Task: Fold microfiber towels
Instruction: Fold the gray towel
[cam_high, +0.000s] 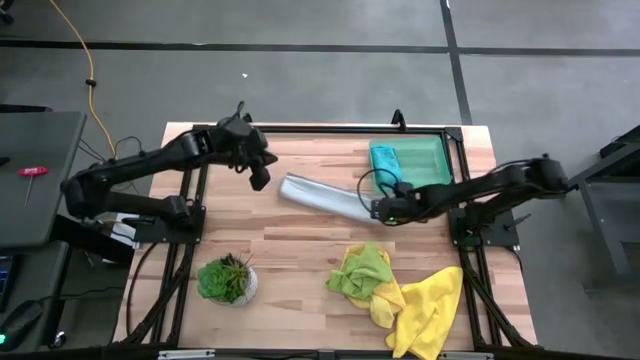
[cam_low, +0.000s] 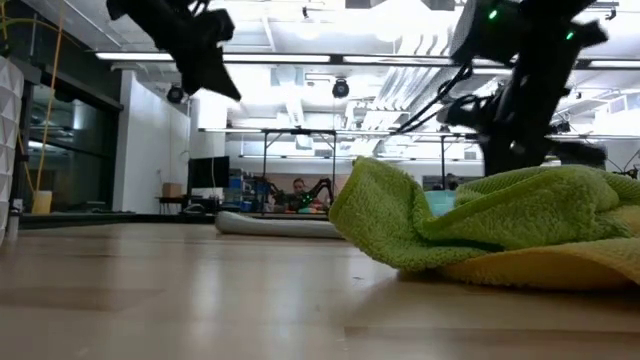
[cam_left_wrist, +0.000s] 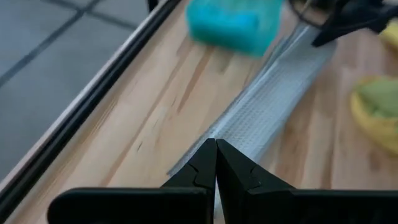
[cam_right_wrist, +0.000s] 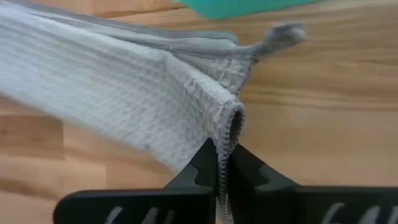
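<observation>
A pale grey towel (cam_high: 325, 196) lies as a long narrow band across the table's middle, and it also shows far back in the low view (cam_low: 280, 225). My right gripper (cam_high: 385, 210) is shut on the band's right end. My left gripper (cam_high: 258, 176) hangs shut above the table, just beyond the band's left end, with nothing between its fingers (cam_left_wrist: 216, 155). A folded teal towel (cam_high: 385, 158) rests on the green tray (cam_high: 430, 160). A crumpled lime towel (cam_high: 362, 268) and a yellow towel (cam_high: 430, 310) lie at the near right. My right gripper pinches the grey towel's stitched hem (cam_right_wrist: 231, 124) at its right end between its two fingers. The fingers come from above, slanting down. One layer or several, I cannot tell. The rest of the towel (cam_right_wrist: 106, 81) stretches away toward the table's left and lies on the wood.
A small potted plant (cam_high: 228, 280) stands near the front left. The lime towel (cam_low: 450, 215) and the yellow towel (cam_low: 540, 270) fill the low view's right. Bare wood lies between the plant and the grey towel. The black frame rail (cam_left_wrist: 93, 106) runs along the far edge.
</observation>
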